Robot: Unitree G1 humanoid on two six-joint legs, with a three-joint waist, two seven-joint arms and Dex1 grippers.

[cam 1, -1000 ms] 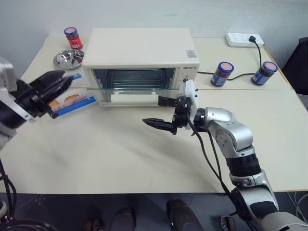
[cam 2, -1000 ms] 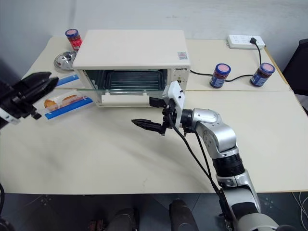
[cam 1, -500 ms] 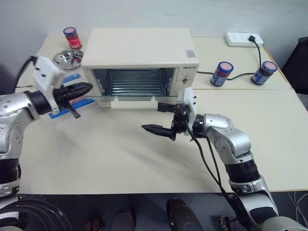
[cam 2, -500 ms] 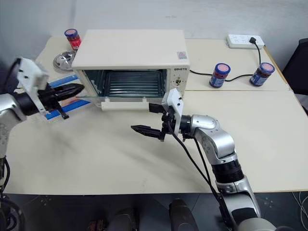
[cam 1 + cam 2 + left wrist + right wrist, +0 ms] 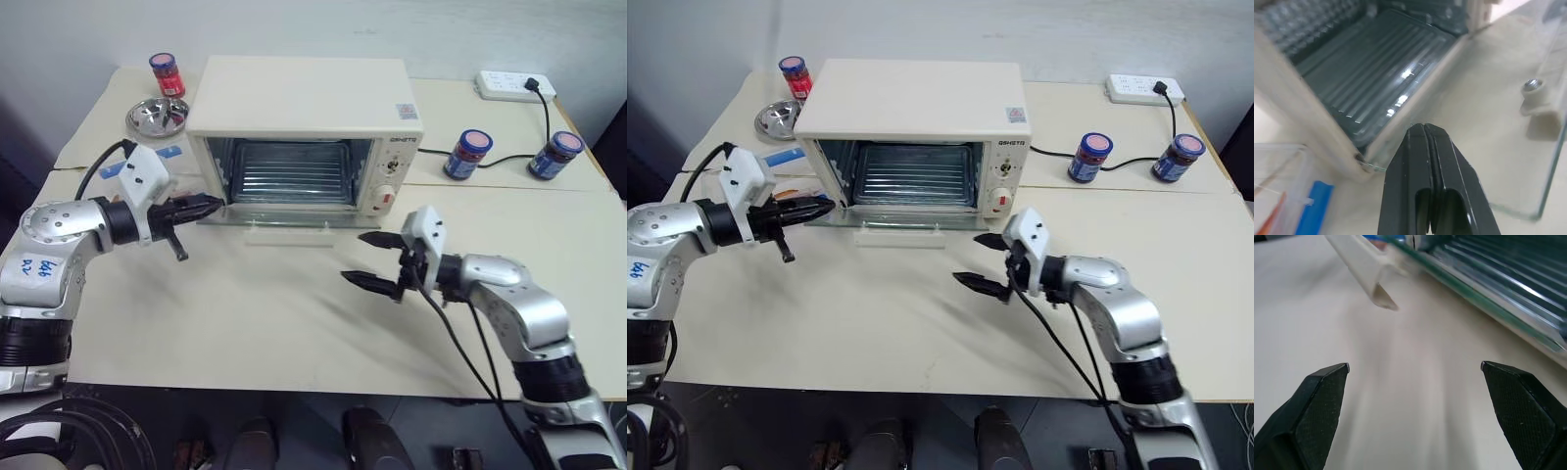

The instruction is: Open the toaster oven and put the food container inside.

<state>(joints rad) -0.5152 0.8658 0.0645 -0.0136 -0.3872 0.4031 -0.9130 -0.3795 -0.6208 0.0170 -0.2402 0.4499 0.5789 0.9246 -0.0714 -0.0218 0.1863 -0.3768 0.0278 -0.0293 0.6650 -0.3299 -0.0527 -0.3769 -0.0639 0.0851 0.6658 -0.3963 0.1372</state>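
At about nine o'clock on the cream matte table (image 5: 245, 323), the left gripper (image 5: 211, 206) has its two black fingers pressed flat together with nothing between them, tips resting at the left corner of the lowered glass door (image 5: 284, 221). The food container (image 5: 1283, 196), a clear shallow rectangular plastic box with blue clip strips and orange-brown food inside, lies on the table just beside the left wall of the toaster oven (image 5: 304, 93). It is mostly hidden behind the left arm in the head views, so its long axis is hard to judge. It sits to the gripper's outer left side and a little behind the tips, so the left arm is plainly the nearer one. My guess is that the arm must draw back and spread its fingers before taking the box. At twelve o'clock stands the large cream-white boxy oven, its door dropped only partway, cream bar handle (image 5: 289, 237) forward, ribbed dark metal tray (image 5: 289, 176) showing in the cavity. Towards four o'clock the right gripper (image 5: 377, 261) hovers above the table with fingers spread wide and empty, near the door's right end but apart from it.
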